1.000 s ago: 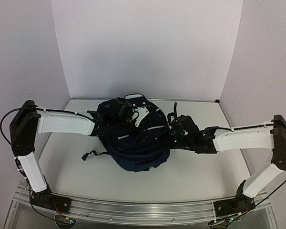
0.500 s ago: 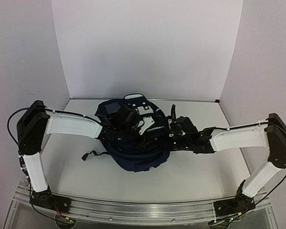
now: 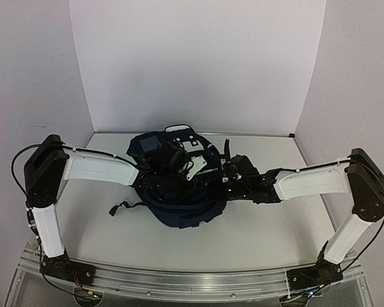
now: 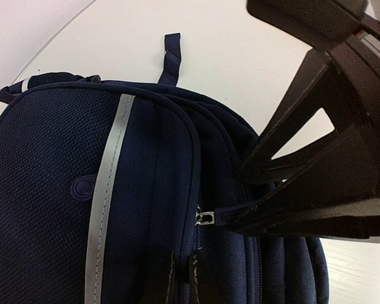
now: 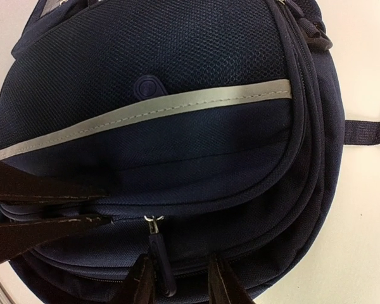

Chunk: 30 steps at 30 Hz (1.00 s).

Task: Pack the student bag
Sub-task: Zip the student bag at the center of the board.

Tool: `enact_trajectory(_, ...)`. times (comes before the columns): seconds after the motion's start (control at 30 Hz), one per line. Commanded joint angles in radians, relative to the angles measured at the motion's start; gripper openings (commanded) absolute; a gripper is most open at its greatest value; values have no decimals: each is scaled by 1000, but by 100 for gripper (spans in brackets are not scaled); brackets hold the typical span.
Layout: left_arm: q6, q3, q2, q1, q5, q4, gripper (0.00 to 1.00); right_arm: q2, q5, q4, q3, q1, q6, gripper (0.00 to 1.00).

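The student bag (image 3: 179, 195), dark navy with grey reflective stripes, lies in the middle of the table. My left gripper (image 4: 182, 256) is shut, pinching a ridge of the bag's fabric (image 4: 145, 190) along a zip seam. Just beside it sits the metal zip slider (image 4: 206, 218). Its dark pull tab (image 5: 159, 263) lies between the fingers of my right gripper (image 5: 179, 263), which stand apart, with the tab close to the left finger. The right wrist view shows the left fingers (image 5: 25, 240) meeting beside the slider. In the top view both grippers (image 3: 191, 171) (image 3: 214, 179) meet over the bag.
A loose dark strap (image 3: 121, 208) trails onto the white table (image 3: 262, 236) left of the bag, and another strap (image 5: 367, 132) sticks out on its far side. A small hanging loop (image 4: 171, 57) lies at the bag's top. White walls close in the back and both sides.
My left gripper has shut on the bag's fabric after moving right over the bag. The right arm has reached further left, onto the bag.
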Motion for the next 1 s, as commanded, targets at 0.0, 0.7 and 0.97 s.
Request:
enact_trajectory(0.0, -32, 18, -5, 3, -3, 32, 1, 51, -45, 87, 50, 4, 1, 27)
enact_trajectory(0.7, -153, -46, -78, 5, 43, 149, 0, 23, -13, 170, 16, 4, 98, 0)
enact_trajectory(0.97, -137, -92, -147, 5, 18, 99, 0, 21, 313, -8, 46, 4, 165, 0)
